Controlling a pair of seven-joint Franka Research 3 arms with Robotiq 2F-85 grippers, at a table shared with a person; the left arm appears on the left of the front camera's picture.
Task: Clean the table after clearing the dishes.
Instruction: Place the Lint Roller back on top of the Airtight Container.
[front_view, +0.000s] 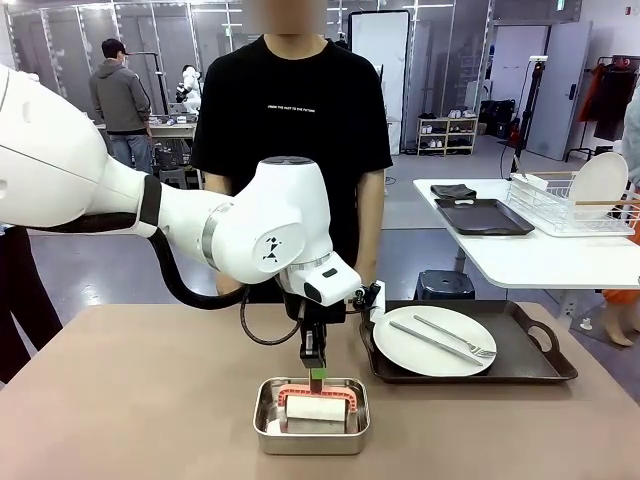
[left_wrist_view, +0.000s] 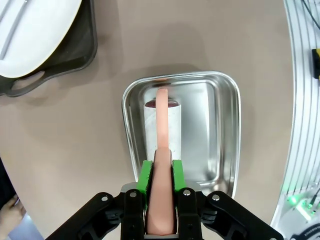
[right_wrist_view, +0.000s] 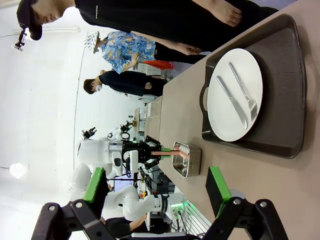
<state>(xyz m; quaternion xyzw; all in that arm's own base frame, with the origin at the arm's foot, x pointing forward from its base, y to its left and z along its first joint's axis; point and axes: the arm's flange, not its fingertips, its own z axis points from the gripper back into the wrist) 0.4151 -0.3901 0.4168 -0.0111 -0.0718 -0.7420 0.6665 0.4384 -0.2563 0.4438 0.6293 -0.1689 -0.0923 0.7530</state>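
Note:
My left gripper (front_view: 317, 375) (left_wrist_view: 161, 172) is shut on the pink handle (left_wrist_view: 162, 125) of a lint roller (front_view: 316, 408), whose white roll lies inside a small steel pan (front_view: 268, 425) (left_wrist_view: 225, 130) near the front of the beige table (front_view: 130, 400). To the pan's right, a white plate (front_view: 425, 345) (right_wrist_view: 227, 107) carrying a knife and fork sits on a dark handled tray (front_view: 535, 360) (right_wrist_view: 285, 75). The right wrist view looks at this tray from the side, with my right gripper (right_wrist_view: 156, 184) open and nothing between its green pads.
A person in a black shirt (front_view: 290, 110) stands at the table's far edge, behind my left arm. A white side table (front_view: 540, 255) at the back right holds a dark tray (front_view: 483, 216) and a wire rack (front_view: 560, 210) with a plate in it.

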